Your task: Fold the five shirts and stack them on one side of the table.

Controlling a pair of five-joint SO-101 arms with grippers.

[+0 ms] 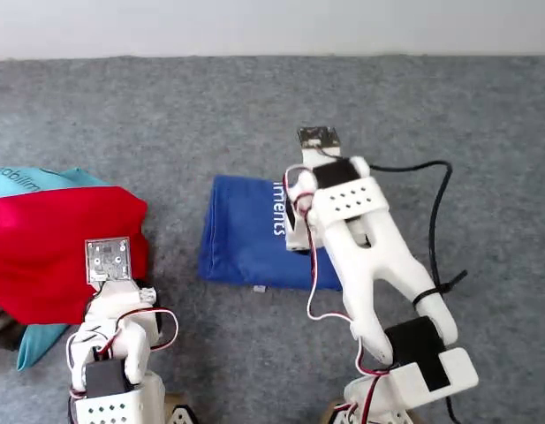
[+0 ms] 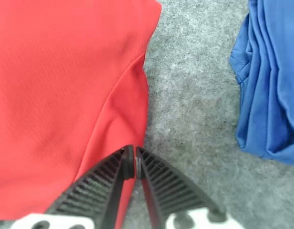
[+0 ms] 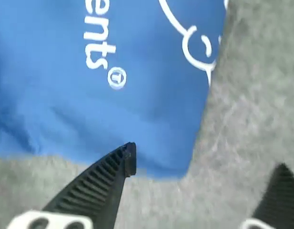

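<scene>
A red shirt point(image 1: 51, 247) lies spread at the left on top of a teal shirt point(image 1: 34, 181). A folded blue shirt point(image 1: 246, 234) with white print lies in the middle of the table. My left gripper point(image 2: 135, 160) is shut, its tips together over the red shirt's point(image 2: 65, 95) edge nearest the blue shirt point(image 2: 273, 86). My right gripper point(image 3: 204, 176) is open and hovers over the edge of the blue shirt point(image 3: 89, 71), one finger point(image 3: 120, 164) above the cloth and the other out over the grey table. From above, the right gripper point(image 1: 298, 221) sits at the blue shirt's right side.
Grey felt point(image 1: 254, 106) covers the table. A dark piece of cloth point(image 1: 0, 331) shows under the red shirt at the left edge. A black cable point(image 1: 435, 203) loops beside the right arm. Bare felt lies behind and to the right of the blue shirt.
</scene>
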